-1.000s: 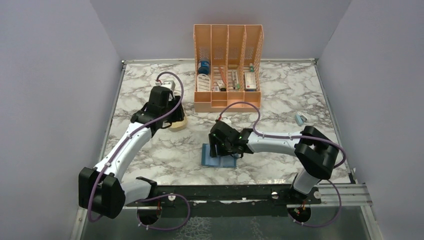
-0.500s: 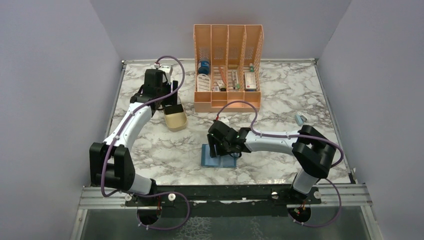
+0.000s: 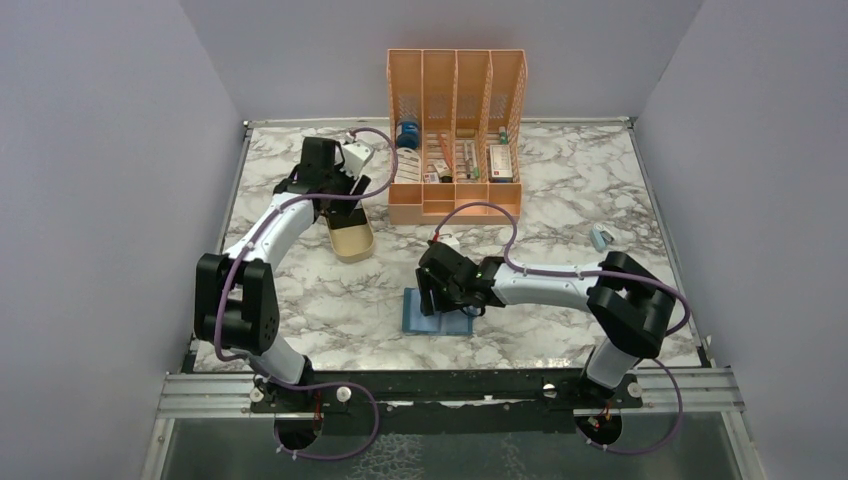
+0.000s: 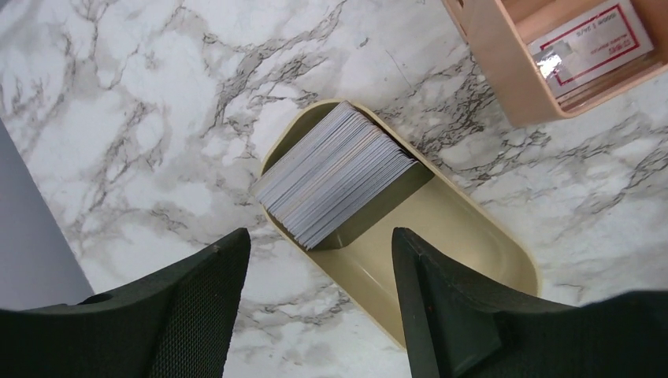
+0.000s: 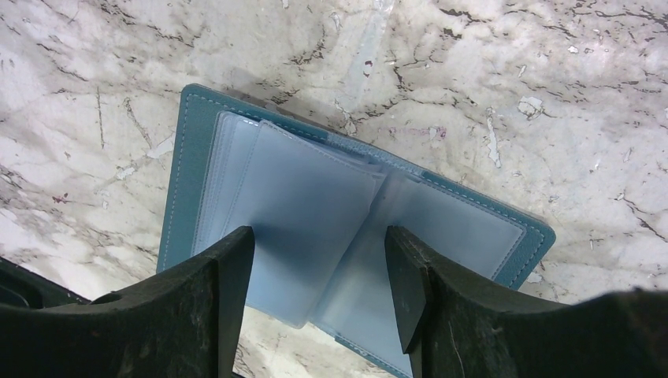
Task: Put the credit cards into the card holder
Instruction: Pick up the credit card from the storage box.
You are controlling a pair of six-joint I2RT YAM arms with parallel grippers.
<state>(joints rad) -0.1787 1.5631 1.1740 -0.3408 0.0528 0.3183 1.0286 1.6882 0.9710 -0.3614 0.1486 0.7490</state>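
Marble-patterned table [image 3: 560, 190], glossy, with grey veins. An orange slotted organiser [image 3: 456, 100] with perforated walls stands at the back and has no part in this job. Left of it sits the beige tray [image 4: 473, 236], shallow smooth plastic with rounded ends. The credit cards [image 4: 331, 169] are packed on edge at one end of it, thin, with pale grey edges and one dark face showing. The left gripper [image 4: 319, 244] hovers over the stack, jaws spread, nothing between them. The card holder [image 5: 189, 157] lies open at centre front: teal stitched cover, floppy clear sleeves [image 5: 307, 213] fanned inside, apparently empty. The right gripper [image 5: 315, 240] straddles the sleeves, jaws apart, clamping nothing; whether it touches them is unclear. Judgement: no card lifted or loaded, so all the picking and loading remains.
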